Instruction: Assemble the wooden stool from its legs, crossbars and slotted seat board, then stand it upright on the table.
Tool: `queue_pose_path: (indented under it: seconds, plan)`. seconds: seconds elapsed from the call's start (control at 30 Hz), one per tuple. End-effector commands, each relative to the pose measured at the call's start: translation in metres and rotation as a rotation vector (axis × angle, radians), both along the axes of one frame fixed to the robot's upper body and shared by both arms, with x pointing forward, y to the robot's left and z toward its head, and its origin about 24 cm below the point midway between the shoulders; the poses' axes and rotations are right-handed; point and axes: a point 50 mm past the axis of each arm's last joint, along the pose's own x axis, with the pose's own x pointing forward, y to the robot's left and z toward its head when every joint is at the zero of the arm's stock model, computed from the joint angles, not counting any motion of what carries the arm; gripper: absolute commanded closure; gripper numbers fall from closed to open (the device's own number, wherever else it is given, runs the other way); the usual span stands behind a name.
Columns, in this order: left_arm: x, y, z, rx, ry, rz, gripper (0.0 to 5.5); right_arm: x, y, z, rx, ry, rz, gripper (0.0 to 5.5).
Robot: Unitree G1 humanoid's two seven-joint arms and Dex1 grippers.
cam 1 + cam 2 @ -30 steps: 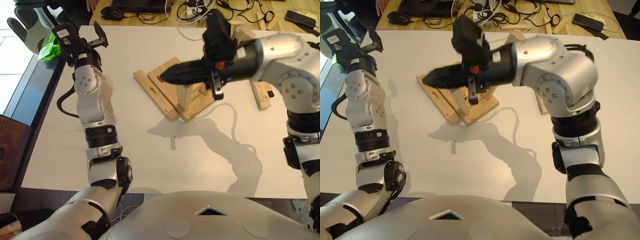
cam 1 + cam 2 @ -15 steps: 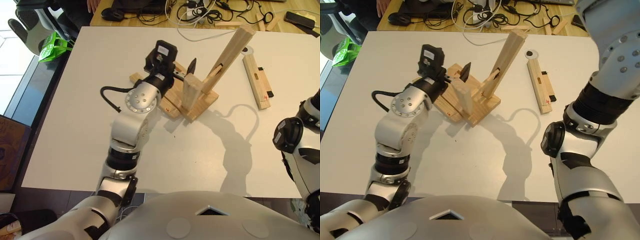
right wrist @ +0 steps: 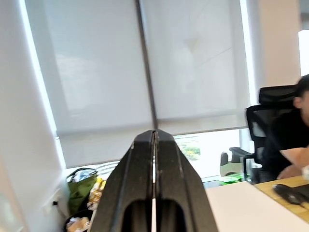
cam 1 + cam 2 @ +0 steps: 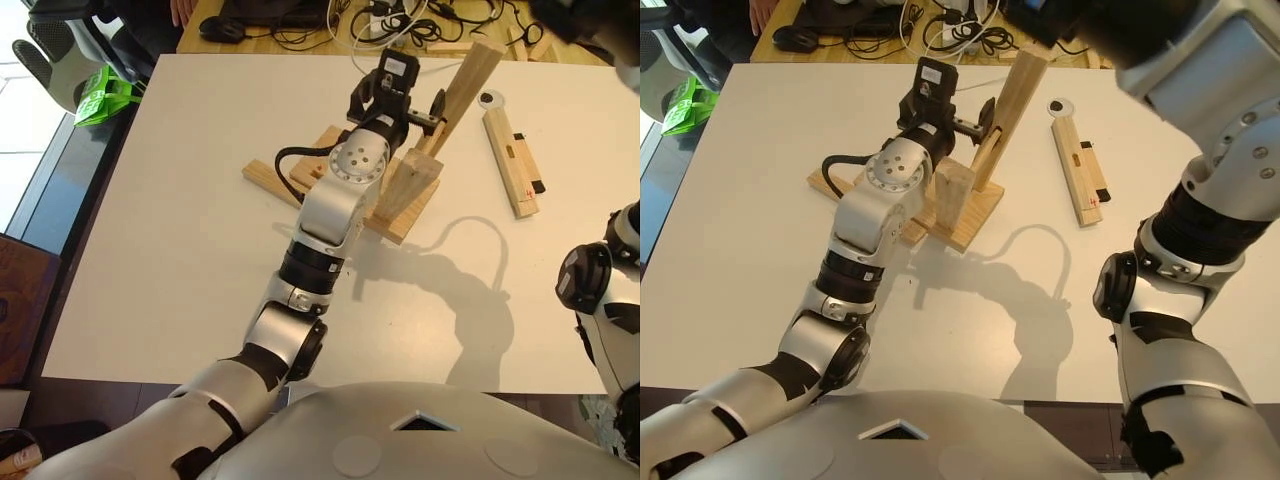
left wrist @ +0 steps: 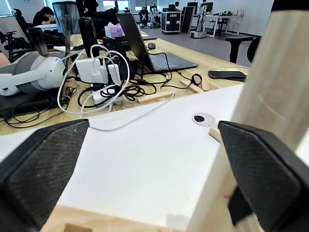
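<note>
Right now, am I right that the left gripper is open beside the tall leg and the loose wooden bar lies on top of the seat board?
Not quite. The loose wooden bar lies on the table, to the robot's right of the seat board and apart from it, as the left eye view shows. The left gripper is indeed open beside the tall leg.

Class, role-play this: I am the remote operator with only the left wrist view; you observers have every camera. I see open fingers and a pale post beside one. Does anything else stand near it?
Observer: Yes. Next to that tall leg a shorter leg stands on the seat board, nearer the robot.
Operator: The pale tip by the round disc?
Observer: The end of a loose bar lying flat on the table, apart from the board.
Operator: My other arm?
Observer: The right gripper is raised above the table, fingers shut, empty.
</note>
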Motion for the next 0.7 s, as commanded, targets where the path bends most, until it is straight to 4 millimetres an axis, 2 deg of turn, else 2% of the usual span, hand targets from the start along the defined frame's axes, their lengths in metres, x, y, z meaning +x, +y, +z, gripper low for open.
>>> queue_pose_path:
  seconds: [0.03,0.1,0.2,0.23,0.3,0.33,0.4,0.47,0.53,0.6,0.7]
  plan:
    - [0.033,0.059,0.073,-0.217,-0.194,0.231,0.56,-0.021,0.007,-0.019,-0.028,0.154,0.286,5.49]
    - [0.038,0.101,0.077,-0.248,-0.241,0.387,0.56,-0.021,0.01,-0.03,0.008,0.265,0.348,5.49]
    - [0.041,0.167,0.063,-0.28,-0.226,0.656,0.56,-0.018,0.016,-0.048,0.063,0.426,0.435,5.49]
    - [0.041,0.182,0.057,-0.286,-0.213,0.715,0.56,-0.015,0.02,-0.055,0.079,0.477,0.425,5.49]
    - [0.04,0.197,0.051,-0.289,-0.211,0.78,0.56,-0.009,0.03,-0.07,0.087,0.586,0.362,5.49]
    - [0.04,0.201,0.05,-0.291,-0.219,0.796,0.56,-0.008,0.035,-0.077,0.075,0.628,0.352,5.49]
    - [0.041,0.203,0.049,-0.298,-0.232,0.809,0.56,-0.018,0.04,-0.094,0.006,0.676,0.464,5.49]
    - [0.043,0.201,0.048,-0.299,-0.238,0.808,0.56,-0.027,0.036,-0.108,-0.056,0.716,0.543,5.49]
    - [0.043,0.2,0.047,-0.297,-0.244,0.808,0.56,-0.027,0.033,-0.116,-0.097,0.753,0.521,5.49]
    - [0.042,0.2,0.045,-0.298,-0.249,0.813,0.56,-0.022,0.033,-0.12,-0.13,0.78,0.383,5.49]
    - [0.041,0.201,0.042,-0.297,-0.248,0.821,0.56,0.0,0.042,-0.138,-0.234,0.784,-0.057,5.49]
